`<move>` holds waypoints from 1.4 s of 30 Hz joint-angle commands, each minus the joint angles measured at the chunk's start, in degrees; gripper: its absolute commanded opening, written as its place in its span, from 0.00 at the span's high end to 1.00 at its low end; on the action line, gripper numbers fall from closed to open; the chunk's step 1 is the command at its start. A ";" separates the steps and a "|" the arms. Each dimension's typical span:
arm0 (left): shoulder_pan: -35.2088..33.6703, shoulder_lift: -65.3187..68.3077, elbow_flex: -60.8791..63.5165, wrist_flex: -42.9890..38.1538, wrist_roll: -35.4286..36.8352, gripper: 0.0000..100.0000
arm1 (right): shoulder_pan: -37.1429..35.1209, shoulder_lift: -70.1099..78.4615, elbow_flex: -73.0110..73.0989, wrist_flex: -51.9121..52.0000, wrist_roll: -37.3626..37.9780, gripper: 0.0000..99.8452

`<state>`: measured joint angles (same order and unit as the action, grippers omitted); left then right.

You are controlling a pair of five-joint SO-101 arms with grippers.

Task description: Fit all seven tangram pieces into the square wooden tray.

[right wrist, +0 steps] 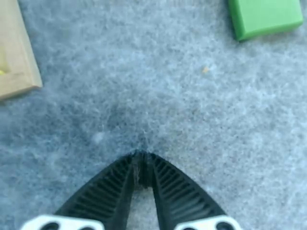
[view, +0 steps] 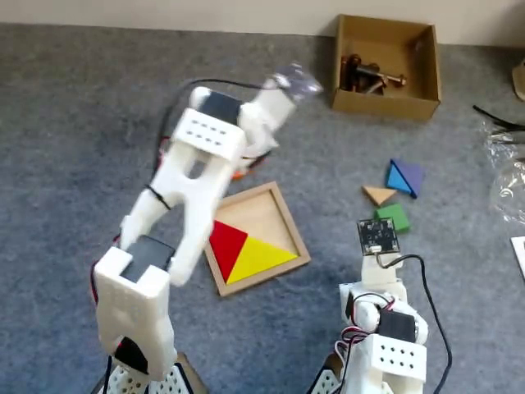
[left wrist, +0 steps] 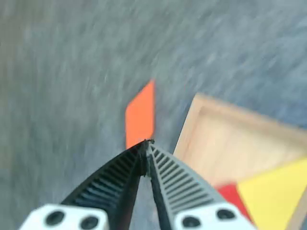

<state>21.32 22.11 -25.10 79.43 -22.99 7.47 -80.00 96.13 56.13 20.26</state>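
The square wooden tray (view: pixel 261 215) lies mid-table and holds a red triangle (view: pixel 225 241) and a yellow triangle (view: pixel 259 256). An orange parallelogram (left wrist: pixel 140 114) lies on the carpet just outside the tray's wall (left wrist: pixel 192 125), partly under the left arm in the high view (view: pixel 245 171). My left gripper (left wrist: pixel 145 144) is shut and empty, its tip at the orange piece's near end. My right gripper (right wrist: pixel 141 156) is shut over bare carpet between the tray's corner (right wrist: pixel 17 57) and a green square (right wrist: pixel 264 17). To the right lie the green square (view: pixel 394 217), a tan triangle (view: pixel 379 194), a blue triangle (view: pixel 399 178) and a purple piece (view: pixel 413 174).
A cardboard box (view: pixel 385 92) with small items stands at the back right. Clear plastic wrapping (view: pixel 509 168) and cables sit at the right edge. Grey carpet covers the table, with open room at the left and front.
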 commanded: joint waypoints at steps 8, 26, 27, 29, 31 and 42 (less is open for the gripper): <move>1.63 9.63 -2.86 -18.99 7.03 0.99 | 1.71 0.13 1.19 -1.63 0.70 0.99; 0.13 20.18 -2.86 -28.92 7.12 0.99 | 1.71 0.13 1.19 -1.63 0.70 0.99; -0.13 20.18 -2.86 -28.92 7.12 0.99 | 1.63 0.13 1.19 -1.63 0.70 0.99; -0.48 20.18 -2.86 -28.84 7.12 0.99 | 1.63 0.13 1.19 -1.63 0.70 0.99; -0.75 20.18 -2.77 -28.84 7.12 0.99 | 1.63 0.13 1.19 -1.63 0.70 0.99; -2.15 20.26 -2.24 -25.41 7.03 0.99 | 1.63 0.13 1.19 -1.54 0.70 0.99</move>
<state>20.09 43.65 -25.10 52.97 -16.57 7.47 -80.00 96.13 56.13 20.26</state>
